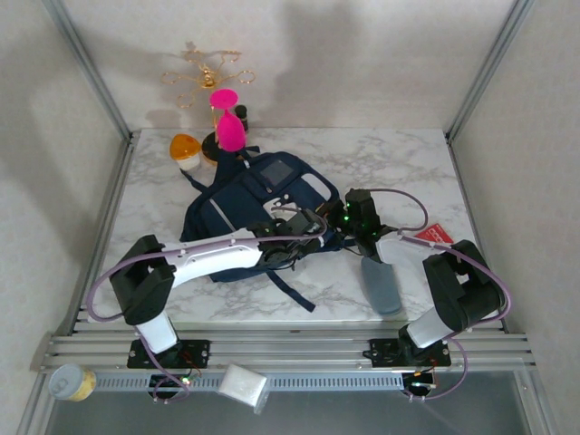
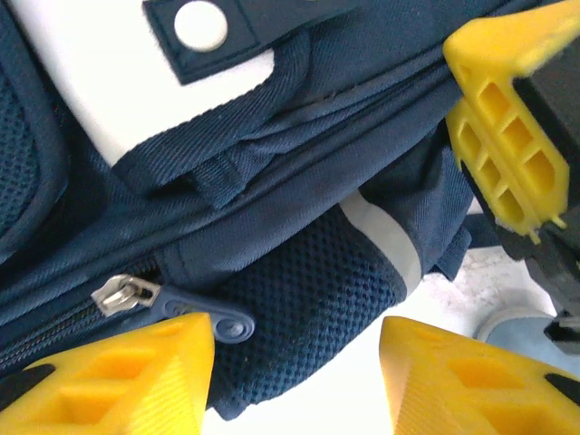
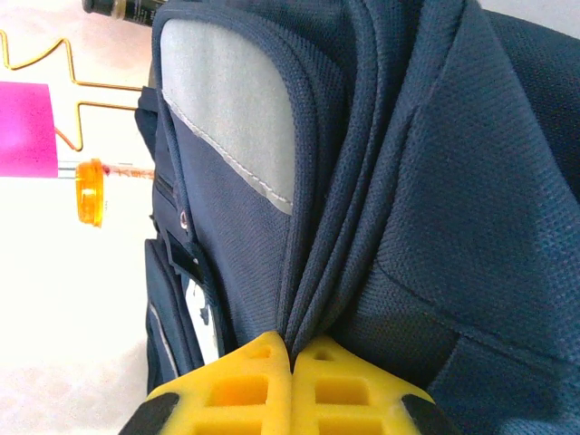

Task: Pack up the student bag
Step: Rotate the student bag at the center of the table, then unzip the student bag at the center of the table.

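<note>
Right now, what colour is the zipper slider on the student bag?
The slider is silver; clearest in the left wrist view.

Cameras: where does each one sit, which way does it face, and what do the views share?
Top external: above and behind the arms, looking down on the table; both arms show, backpack mid-table.
Left wrist: on the left arm, close on the backpack's zipper pull; left gripper, fingers apart, at bottom.
Right wrist: on the right arm, looking along the backpack toward the back wall; right gripper pinches a fabric fold.
Shared: all three see the backpack.
</note>
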